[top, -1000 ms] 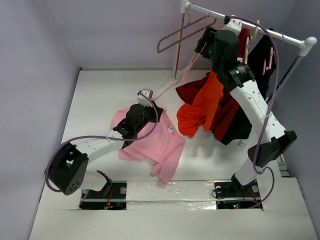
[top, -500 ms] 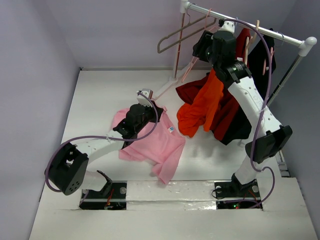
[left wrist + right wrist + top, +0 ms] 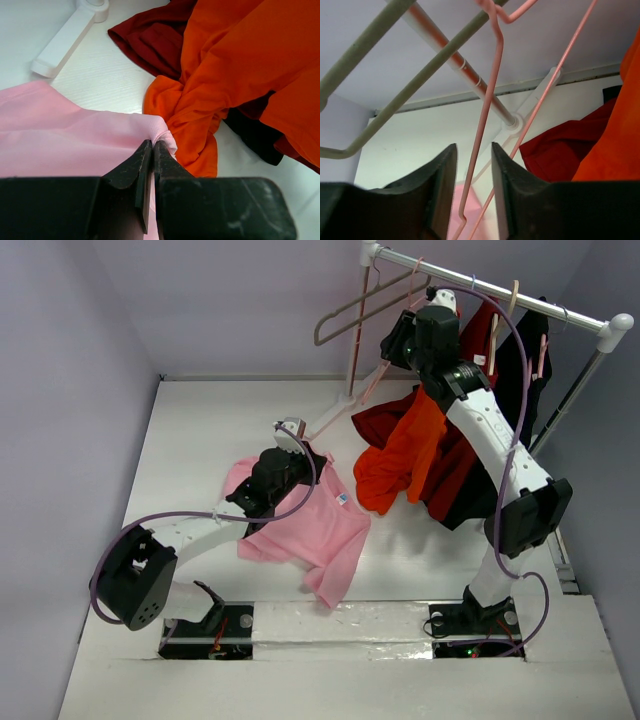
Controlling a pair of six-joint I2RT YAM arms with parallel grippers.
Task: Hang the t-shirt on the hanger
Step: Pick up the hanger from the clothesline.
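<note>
Over on the left, the left gripper is raised above the white table, its two dark fingers pressed together on a bunched fold of the light pink t-shirt. It is a firm pinch, with the cloth puckering up right at the tips. The t-shirt drapes from the gripper down onto the table, a little rumpled, in front of the left arm's base, with its small label patch facing up on the side toward the other clothes.

Just past it, the white foot of the clothes rack angles across the table. Next to that are clothes hanging from the rack: an orange shirt in front of a dark red shirt, the orange hem lying just beside the pinched pink fold (the left wrist camera cannot settle whether they touch).

Up at the rack, the thin pale pink hanger hangs from the rail, alongside the thicker grey-beige hanger. The right arm is stretched high. From the wrist view, the right gripper has its fingers parted by a narrow gap. One pink wire of the hanger runs down through that gap, and neither finger is clamped onto it. Darker garments hang farther right along the rail.
</note>
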